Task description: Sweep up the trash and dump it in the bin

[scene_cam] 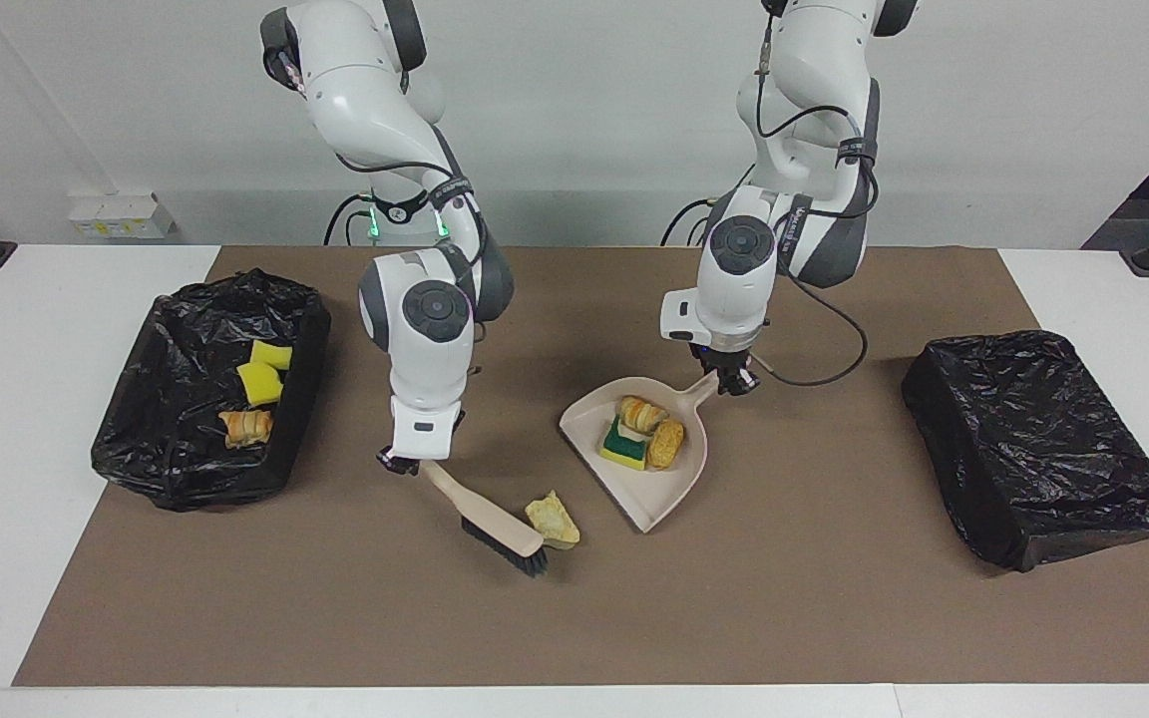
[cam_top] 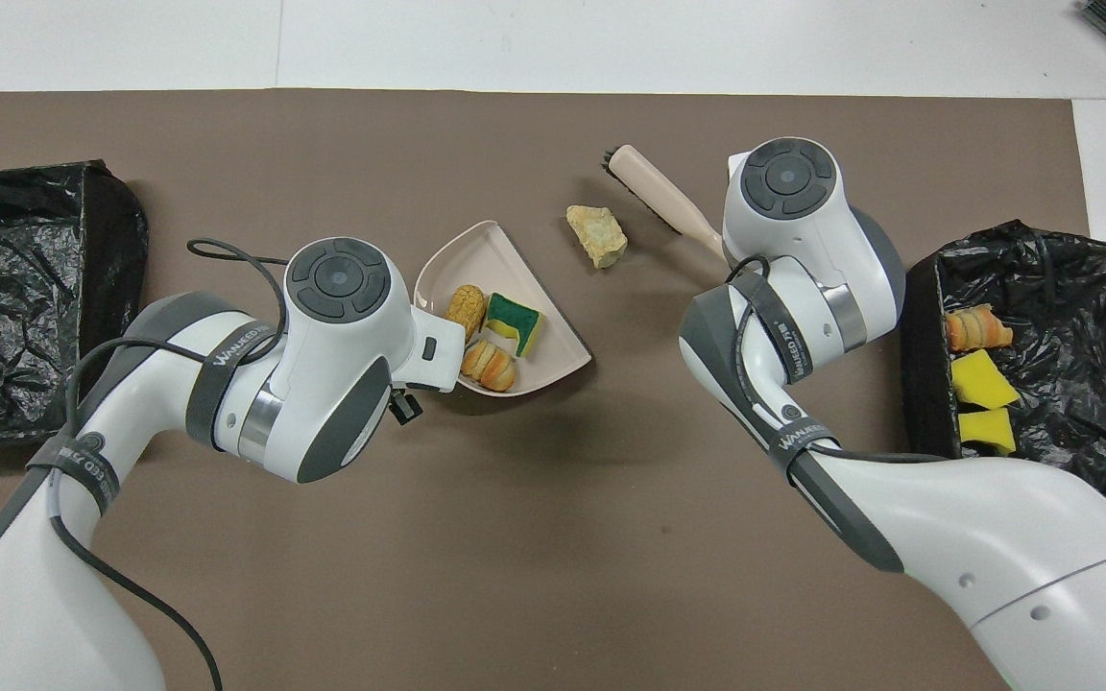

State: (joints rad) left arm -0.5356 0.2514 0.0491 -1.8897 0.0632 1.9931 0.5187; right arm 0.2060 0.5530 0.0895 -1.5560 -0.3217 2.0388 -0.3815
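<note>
Showing overhead and facing views.

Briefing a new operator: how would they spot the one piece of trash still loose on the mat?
Find the beige dustpan mid-table on the brown mat. Between its mouth and the brush lies a pale yellow chunk. It alone rests on bare mat, outside dustpan and bin.

**Overhead shot: three bits in the pan, one loose on the mat**

The beige dustpan (cam_top: 515, 264) has a green-and-yellow sponge (cam_top: 515, 322) and two pastry chunks (cam_top: 466, 309) (cam_top: 489, 366) in it, with the left arm's wrist covering its handle end. A yellowish chunk (cam_top: 597, 235) lies on the brown mat (cam_top: 553, 499) between the pan and the brush (cam_top: 661, 200). The open black-lined bin (cam_top: 1071, 288) at the right arm's end holds two yellow sponge pieces (cam_top: 982, 378) (cam_top: 986, 431) and a pastry (cam_top: 976, 329). Another black bag-covered bin (cam_top: 25, 288) sits at the left arm's end of the desk (cam_top: 611, 43).
</note>
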